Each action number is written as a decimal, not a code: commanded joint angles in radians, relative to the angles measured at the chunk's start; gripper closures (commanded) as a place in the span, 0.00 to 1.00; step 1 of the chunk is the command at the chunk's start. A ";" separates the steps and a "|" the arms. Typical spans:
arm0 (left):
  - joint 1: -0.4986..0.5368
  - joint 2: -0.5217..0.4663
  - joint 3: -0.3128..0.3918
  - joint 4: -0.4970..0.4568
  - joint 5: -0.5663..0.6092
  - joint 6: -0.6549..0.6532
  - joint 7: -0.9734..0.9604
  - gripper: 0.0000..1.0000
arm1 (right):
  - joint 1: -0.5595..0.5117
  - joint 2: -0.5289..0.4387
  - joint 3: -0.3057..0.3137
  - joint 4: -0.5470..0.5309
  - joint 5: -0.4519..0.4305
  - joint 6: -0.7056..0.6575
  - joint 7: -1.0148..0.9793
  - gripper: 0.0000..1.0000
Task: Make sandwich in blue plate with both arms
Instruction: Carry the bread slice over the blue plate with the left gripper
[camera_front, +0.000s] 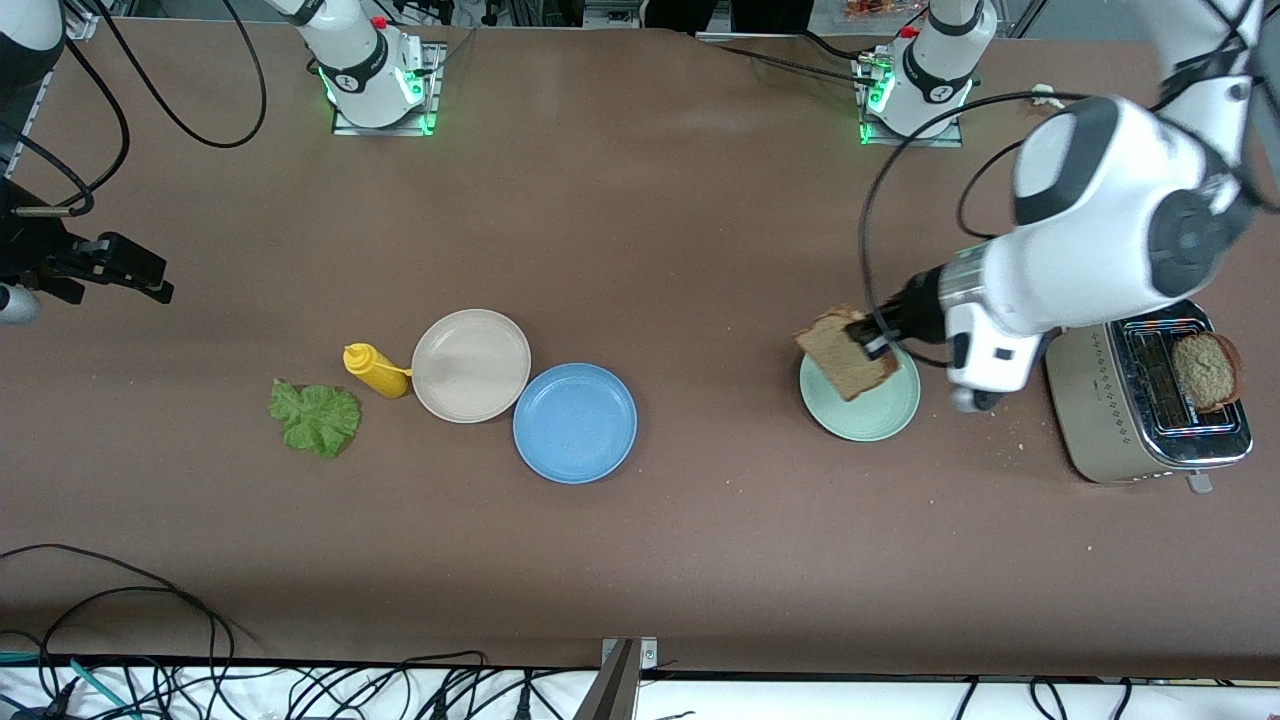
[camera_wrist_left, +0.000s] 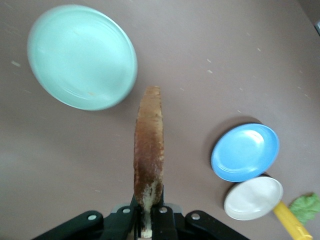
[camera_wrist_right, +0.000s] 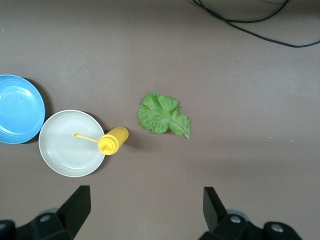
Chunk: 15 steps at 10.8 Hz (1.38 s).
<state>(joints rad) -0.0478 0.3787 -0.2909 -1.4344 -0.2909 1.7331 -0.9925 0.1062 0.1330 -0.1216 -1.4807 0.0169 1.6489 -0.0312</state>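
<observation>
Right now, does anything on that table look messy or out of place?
Mostly tidy. The yellow mustard bottle lies tipped on its side, its nozzle over the beige plate rim. Crumbs dot the table near the toaster. The lettuce leaf lies bare on the tabletop.

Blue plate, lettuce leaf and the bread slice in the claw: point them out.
blue plate (camera_front: 575, 423), front view, bare middle.
lettuce leaf (camera_wrist_right: 162, 114), right wrist view, leaf centre.
bread slice (camera_wrist_left: 148, 147), left wrist view, crust edge.

surface: we see a brown table (camera_front: 640, 200) | toward right arm's end: lettuce leaf (camera_front: 315, 418), yellow bottle (camera_front: 376, 370), beige plate (camera_front: 471, 365) touching blue plate (camera_front: 575, 423) | toward left arm's end: mint-green plate (camera_front: 870, 415), toaster (camera_front: 1150, 400)
</observation>
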 joint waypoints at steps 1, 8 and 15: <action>-0.148 0.090 0.006 0.012 -0.047 0.196 -0.109 1.00 | -0.013 -0.004 0.004 -0.003 0.009 0.000 0.000 0.00; -0.415 0.305 0.016 0.018 -0.067 0.840 -0.175 1.00 | -0.011 -0.006 0.004 -0.001 0.011 0.000 0.000 0.00; -0.480 0.431 0.042 0.057 -0.060 1.066 -0.166 1.00 | -0.013 -0.004 0.004 -0.001 0.011 -0.001 0.004 0.00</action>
<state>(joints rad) -0.4978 0.7450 -0.2739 -1.4393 -0.3342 2.7708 -1.1694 0.0990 0.1354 -0.1217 -1.4806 0.0170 1.6489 -0.0312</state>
